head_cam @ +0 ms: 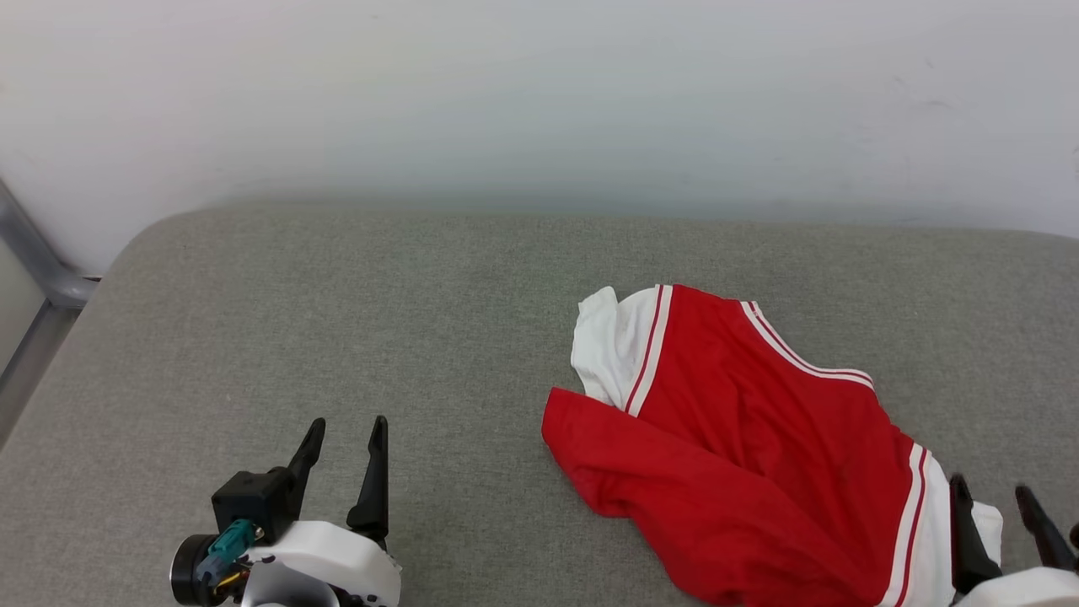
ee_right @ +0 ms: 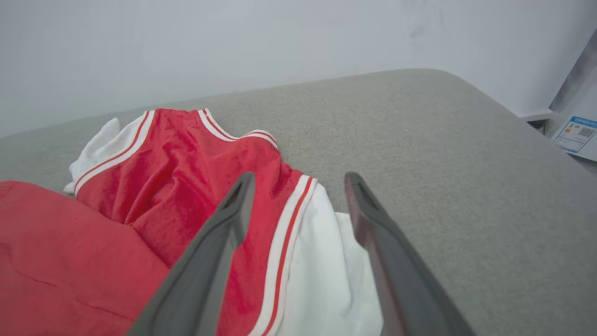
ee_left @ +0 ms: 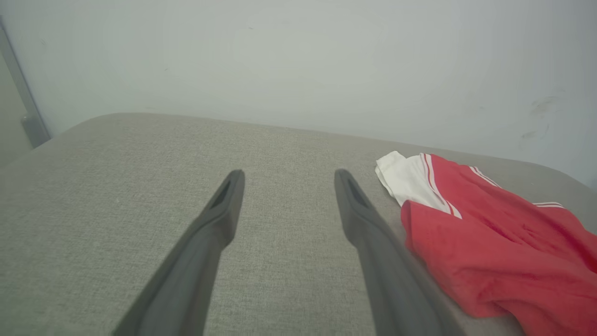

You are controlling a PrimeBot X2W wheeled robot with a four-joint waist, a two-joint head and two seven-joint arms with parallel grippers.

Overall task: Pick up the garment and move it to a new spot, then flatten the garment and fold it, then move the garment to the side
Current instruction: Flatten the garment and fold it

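Red jersey-style shirt, the garment [head_cam: 759, 438], lies crumpled on a grey upholstered cushion [head_cam: 337, 320] in the lower right of the head view. One white sleeve [head_cam: 603, 346] with red-and-white stripe trim sits at its upper left end. A second white sleeve [head_cam: 936, 539] lies at its lower right, against the bottom edge of the frame. A red flap is folded over along the near side.

At the lower left of the head view, the left gripper [head_cam: 349, 423] is over bare cushion, well apart from the shirt, its jaws spread wide and empty. In the left wrist view the left gripper [ee_left: 289, 175] frames plain grey weave, with the garment [ee_left: 489, 247] just beside its right finger.

At the lower right corner of the head view, the right gripper [head_cam: 989, 486] is at the near sleeve. In the right wrist view the right gripper [ee_right: 299, 177] has its jaws wide, holding nothing. Its left finger crosses the red body of the garment [ee_right: 163, 186], and white sleeve cloth shows in the gap. Whether the fingers touch the cloth cannot be told.

A pale wall [head_cam: 539, 101] stands behind the cushion, and a grey metal rail [head_cam: 34, 253] runs at the left edge.
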